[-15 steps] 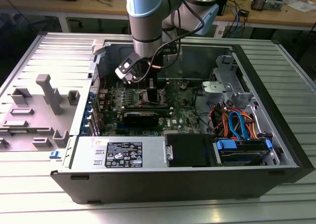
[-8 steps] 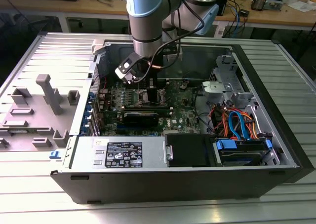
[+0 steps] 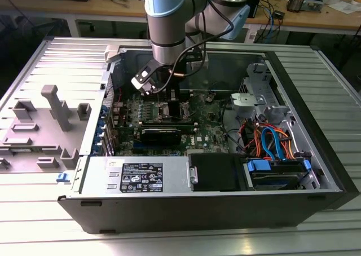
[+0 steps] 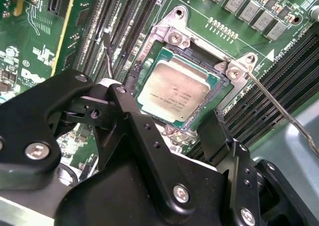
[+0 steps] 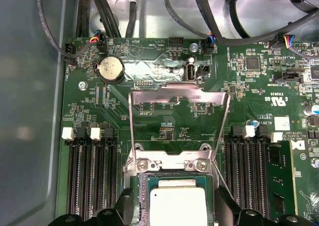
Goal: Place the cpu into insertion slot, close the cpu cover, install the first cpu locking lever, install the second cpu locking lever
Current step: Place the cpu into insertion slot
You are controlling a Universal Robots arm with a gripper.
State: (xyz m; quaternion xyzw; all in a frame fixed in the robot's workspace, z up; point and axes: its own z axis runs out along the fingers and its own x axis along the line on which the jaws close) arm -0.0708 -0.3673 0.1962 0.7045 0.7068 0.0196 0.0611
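the cpu (image 4: 172,92), a flat square chip with a dull silver lid on a green rim, lies seated in the insertion slot (image 4: 175,36), whose bright metal frame carries round screw heads. the black tool (image 4: 164,106) hangs just over it with its jaws spread wide. one angular matte finger (image 4: 122,104) stands just beside each of two opposite edges of the chip. it grips nothing, and whether the pads touch the chip cannot be told.

the cpu cover (image 5: 179,92), a thin silvery frame with a cut-out centre, stands raised from a hinge bracket at the slot's edge, with green board showing through the opening. a thin steel wire lever (image 4: 284,114) juts free from the slot's corner. ribbed black memory slots (image 5: 92,171) with white latches flank the socket on both sides. a round coin battery (image 5: 110,68) sits beyond the raised cover on the green motherboard (image 5: 249,101).

in the exterior view the pale blue and grey arm (image 3: 166,19) reaches down from 12 o'clock into the open computer case (image 3: 197,213). a black graphics card (image 3: 161,133) lies just toward 6 o'clock of the tool. a labelled silver power supply (image 3: 135,174) sits along the case's 6 o'clock wall, with blue and orange cables (image 3: 271,140) at 3 o'clock. grey fixture blocks (image 3: 53,106) stand at 9 o'clock on the ribbed metal desk (image 3: 34,228).
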